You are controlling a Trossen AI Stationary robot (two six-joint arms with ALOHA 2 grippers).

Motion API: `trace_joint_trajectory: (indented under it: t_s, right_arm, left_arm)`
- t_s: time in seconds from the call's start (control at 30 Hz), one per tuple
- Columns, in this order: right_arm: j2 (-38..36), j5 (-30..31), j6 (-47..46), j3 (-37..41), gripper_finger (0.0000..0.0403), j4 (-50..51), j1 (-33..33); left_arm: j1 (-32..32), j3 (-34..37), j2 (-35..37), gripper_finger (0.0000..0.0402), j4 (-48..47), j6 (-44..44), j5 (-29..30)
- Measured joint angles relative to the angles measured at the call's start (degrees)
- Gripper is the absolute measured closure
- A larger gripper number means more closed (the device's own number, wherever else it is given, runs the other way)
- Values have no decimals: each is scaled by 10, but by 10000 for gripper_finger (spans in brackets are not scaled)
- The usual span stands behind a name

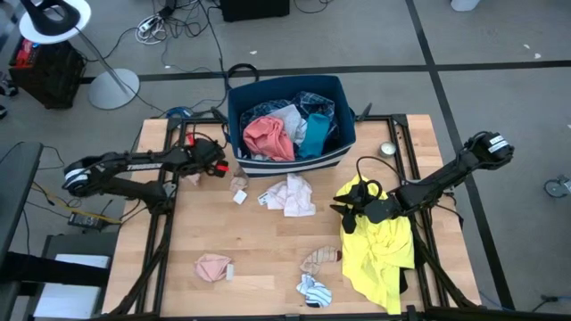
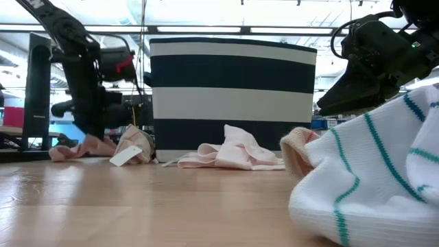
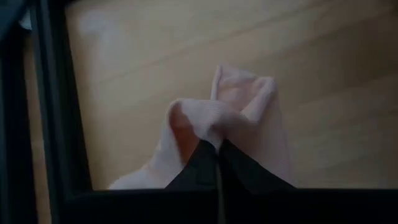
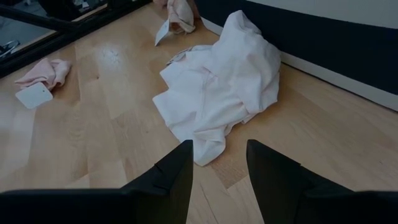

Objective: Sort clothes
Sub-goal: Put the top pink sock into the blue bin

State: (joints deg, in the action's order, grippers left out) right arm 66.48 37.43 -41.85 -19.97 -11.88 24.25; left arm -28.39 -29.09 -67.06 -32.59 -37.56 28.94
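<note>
My left gripper [image 3: 217,152] is at the table's far left, shut on a small pale pink piece [image 1: 189,179] of the clothes, which lies beside the dark side rail. My right gripper [image 4: 219,158] hangs open and empty over the top of the yellow shirt [image 1: 379,250], with its fingers pointing at a pale pink garment [image 4: 217,87] crumpled in front of the bin. The navy and white striped bin [image 1: 290,116] at the far edge holds pink, white, teal and blue clothes. My left gripper pinches a raised fold [image 3: 208,127] of the pale pink piece between its two fingertips. The fingers slant down onto it from above. The cloth peaks at the fingers, and the rest of it [image 2: 75,149] lies on the table.
On the table lie a beige piece with a white tag [image 1: 239,187], a pink piece [image 1: 212,266], a tan piece [image 1: 319,259] and a white sock with teal stripes [image 1: 314,290]. Black rails [image 1: 169,205] run along both sides, and bare wood shows at the middle.
</note>
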Motion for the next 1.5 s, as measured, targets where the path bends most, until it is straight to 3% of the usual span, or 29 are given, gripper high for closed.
trace_joint_trajectory:
  t_s: [0.53,0.87,1.1,1.5]
  right_arm:
    - [0,0,0,0,252,0,0]
    - [0,0,0,0,252,0,0]
    - [0,0,0,0,252,0,0]
    - [0,0,0,0,252,0,0]
  left_arm:
    - [38,-53,129,401,-80,-1,41]
    - [68,-98,143,401,-135,-2,70]
    - [102,-187,143,401,-187,14,100]
    - [117,-363,134,401,-175,122,118]
